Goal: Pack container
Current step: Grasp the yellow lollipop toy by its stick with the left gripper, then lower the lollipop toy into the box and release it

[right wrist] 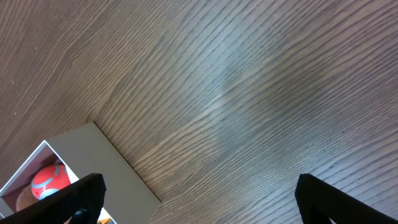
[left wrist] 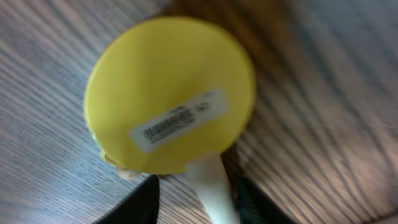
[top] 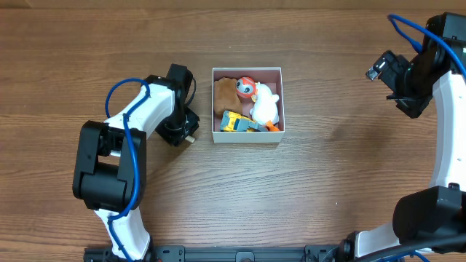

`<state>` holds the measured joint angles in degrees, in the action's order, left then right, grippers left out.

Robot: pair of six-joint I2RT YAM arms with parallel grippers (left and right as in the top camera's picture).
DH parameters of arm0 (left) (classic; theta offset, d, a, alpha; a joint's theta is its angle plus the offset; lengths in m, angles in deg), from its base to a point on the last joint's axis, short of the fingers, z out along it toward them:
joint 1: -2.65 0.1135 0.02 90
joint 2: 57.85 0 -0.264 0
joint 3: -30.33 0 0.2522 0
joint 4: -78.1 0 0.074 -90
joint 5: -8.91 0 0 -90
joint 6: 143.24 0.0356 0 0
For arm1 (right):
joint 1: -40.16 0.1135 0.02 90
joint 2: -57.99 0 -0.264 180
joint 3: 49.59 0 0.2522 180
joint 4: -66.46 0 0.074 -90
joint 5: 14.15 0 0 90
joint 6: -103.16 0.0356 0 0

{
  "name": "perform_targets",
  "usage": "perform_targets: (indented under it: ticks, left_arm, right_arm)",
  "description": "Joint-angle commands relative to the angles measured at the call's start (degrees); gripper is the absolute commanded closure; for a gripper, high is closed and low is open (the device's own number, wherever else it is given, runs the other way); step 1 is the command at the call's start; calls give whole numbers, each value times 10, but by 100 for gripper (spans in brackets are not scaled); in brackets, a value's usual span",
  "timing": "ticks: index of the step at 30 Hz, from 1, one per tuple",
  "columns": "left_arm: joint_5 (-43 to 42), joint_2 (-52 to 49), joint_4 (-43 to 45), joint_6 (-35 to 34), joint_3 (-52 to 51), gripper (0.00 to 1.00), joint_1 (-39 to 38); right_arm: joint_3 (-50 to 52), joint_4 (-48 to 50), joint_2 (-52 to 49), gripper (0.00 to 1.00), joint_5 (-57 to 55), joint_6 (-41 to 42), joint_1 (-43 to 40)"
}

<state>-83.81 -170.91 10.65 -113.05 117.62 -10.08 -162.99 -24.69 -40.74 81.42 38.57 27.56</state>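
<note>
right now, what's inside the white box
The container holds a brown plush, a red ball, a white duck plush and a yellow-blue toy car. They cover part of its floor; anything underneath is hidden.

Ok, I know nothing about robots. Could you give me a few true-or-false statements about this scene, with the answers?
1. The box holds several toys. True.
2. The right gripper holds a toy. False: it is open and empty above the table.
3. A yellow disc with a barcode label lies by the left gripper. True.
4. The disc is inside the box. False: it lies on the table, outside it.
</note>
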Motion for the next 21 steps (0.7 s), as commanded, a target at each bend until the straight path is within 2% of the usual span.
perform_targets:
  ticks: [1, 3, 5, 8, 10, 12, 16, 18, 21]
  left_arm:
    - [16, -1, 4, -14, -13, 84, 0]
    - [11, -1, 4, 16, -10, 93, 0]
    - [-2, 0, 3, 70, -2, 96, 0]
    - [-19, 2, -23, 169, 34, 96, 5]
    - [-10, 5, -74, 261, 91, 96, 7]
    - [18, 9, -136, 311, 163, 96, 7]
    - [33, 18, -230, 389, 324, 96, -3]
    - [31, 19, -257, 407, 397, 96, -19]
    - [15, 19, -259, 414, 447, 96, -54]
  right_arm:
    - [-8, 1, 9, 0, -6, -4, 2]
    - [-8, 1, 9, 0, -6, -4, 2]
    - [-8, 1, 9, 0, -6, -4, 2]
    - [-8, 0, 9, 0, -6, -4, 2]
    - [-8, 0, 9, 0, -6, -4, 2]
    - [-8, 1, 9, 0, -5, -4, 2]
    - [-8, 1, 9, 0, -5, -3, 2]
    - [-8, 1, 9, 0, -5, -3, 2]
    - [-8, 1, 9, 0, -5, -3, 2]
